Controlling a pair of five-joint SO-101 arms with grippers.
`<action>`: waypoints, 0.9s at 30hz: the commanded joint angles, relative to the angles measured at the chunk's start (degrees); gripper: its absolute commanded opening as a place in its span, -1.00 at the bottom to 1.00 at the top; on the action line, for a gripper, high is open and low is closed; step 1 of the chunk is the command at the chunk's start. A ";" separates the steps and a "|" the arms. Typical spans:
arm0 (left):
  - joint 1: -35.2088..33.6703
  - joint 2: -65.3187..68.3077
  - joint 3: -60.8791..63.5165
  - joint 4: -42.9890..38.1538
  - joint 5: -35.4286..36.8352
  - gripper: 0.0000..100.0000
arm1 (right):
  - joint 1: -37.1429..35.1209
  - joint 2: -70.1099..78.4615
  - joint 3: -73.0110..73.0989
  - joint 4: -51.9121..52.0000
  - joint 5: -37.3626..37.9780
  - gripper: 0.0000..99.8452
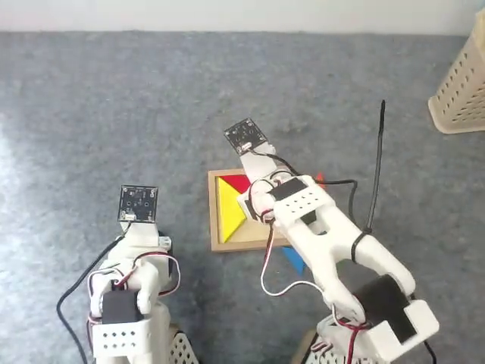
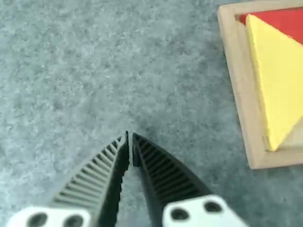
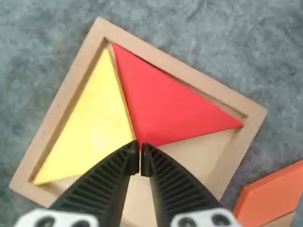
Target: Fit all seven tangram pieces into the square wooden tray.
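Observation:
The square wooden tray (image 1: 216,227) lies at the table's middle and holds a yellow triangle (image 1: 229,206) and a red triangle (image 1: 236,182), set edge to edge. My right gripper (image 3: 140,146) hovers shut over the tray's middle, its tips at the point where the yellow triangle (image 3: 90,127) and red triangle (image 3: 165,104) meet; it holds nothing. An orange piece (image 3: 272,194) lies just outside the tray rim (image 3: 189,71). A blue piece (image 1: 294,259) peeks out from under the right arm. My left gripper (image 2: 130,137) is shut and empty above bare carpet, to the left of the tray (image 2: 236,94).
Grey carpet covers the table. A cream slatted basket (image 1: 462,83) stands at the far right edge. A black cable (image 1: 377,167) rises beside the right arm, which hides much of the tray's right half in the high view.

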 commanded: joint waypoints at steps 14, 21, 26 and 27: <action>-0.09 -0.97 -0.66 0.26 0.44 -0.98 | -3.38 -0.04 -3.25 -2.51 1.32 -0.99; -0.09 -0.97 -0.66 0.26 0.44 -0.98 | -3.38 5.14 -6.95 0.92 1.49 -0.99; -0.09 -0.97 -0.66 0.26 0.44 -0.98 | -3.38 13.49 -16.79 7.25 2.37 -0.99; -0.09 -0.97 -0.66 0.26 0.44 -0.98 | -3.47 14.90 -17.85 7.25 2.46 -0.99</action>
